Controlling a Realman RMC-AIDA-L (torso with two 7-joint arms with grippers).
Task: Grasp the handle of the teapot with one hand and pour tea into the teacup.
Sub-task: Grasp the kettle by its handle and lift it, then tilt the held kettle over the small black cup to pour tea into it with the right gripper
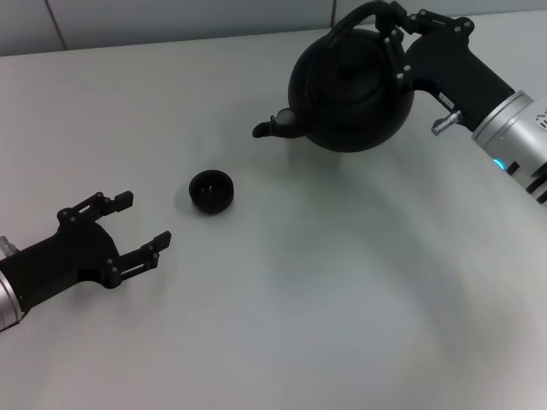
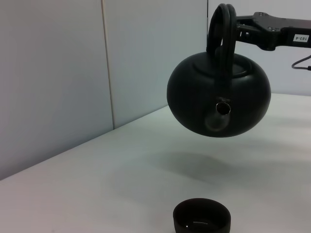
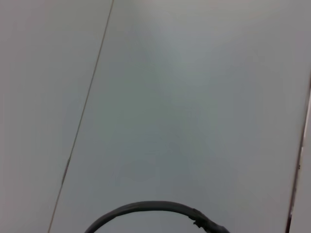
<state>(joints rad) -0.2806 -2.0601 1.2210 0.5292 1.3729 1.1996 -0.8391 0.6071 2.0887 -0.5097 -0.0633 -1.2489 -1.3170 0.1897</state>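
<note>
The black teapot (image 1: 352, 85) hangs in the air at the back right, its spout (image 1: 275, 125) pointing left toward the teacup. My right gripper (image 1: 395, 26) is shut on the arched handle (image 1: 359, 19) above the pot. The left wrist view shows the teapot (image 2: 218, 94) lifted clear of the table, spout (image 2: 221, 110) facing the camera, handle (image 2: 221, 39) held from the right. The small black teacup (image 1: 210, 190) stands on the table left of and nearer than the pot; it also shows in the left wrist view (image 2: 201, 217). My left gripper (image 1: 144, 225) is open, left of the cup. The right wrist view shows only an arc of the handle (image 3: 155, 208).
The white table (image 1: 299, 299) spreads around the cup. A grey panelled wall (image 2: 58, 73) runs along the far edge of the table.
</note>
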